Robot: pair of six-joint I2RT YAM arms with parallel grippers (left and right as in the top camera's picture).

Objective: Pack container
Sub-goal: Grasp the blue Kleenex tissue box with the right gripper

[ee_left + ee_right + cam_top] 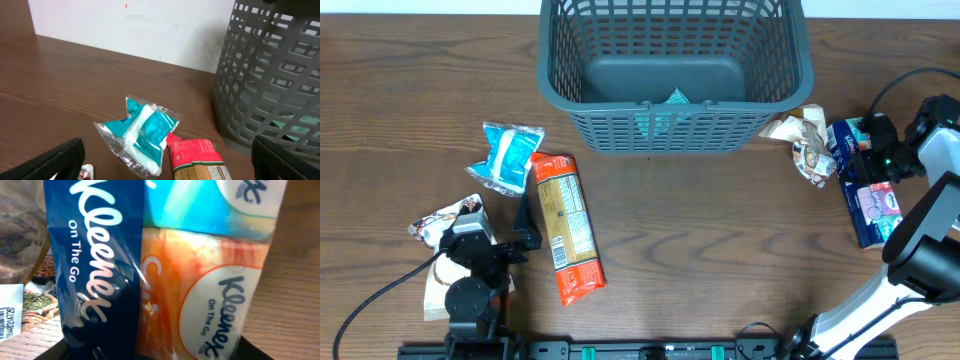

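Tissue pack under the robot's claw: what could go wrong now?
The tissue pack has a shiny wrapper, so it might slip from the right gripper. The crumpled snack bag lies right beside it and could get pinched or dragged along. The long pack might also bump the tall rim of the container.

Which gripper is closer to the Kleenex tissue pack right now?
Right. The right gripper is right over the Kleenex pack; the left gripper is far across the table, beside the red snack pack.
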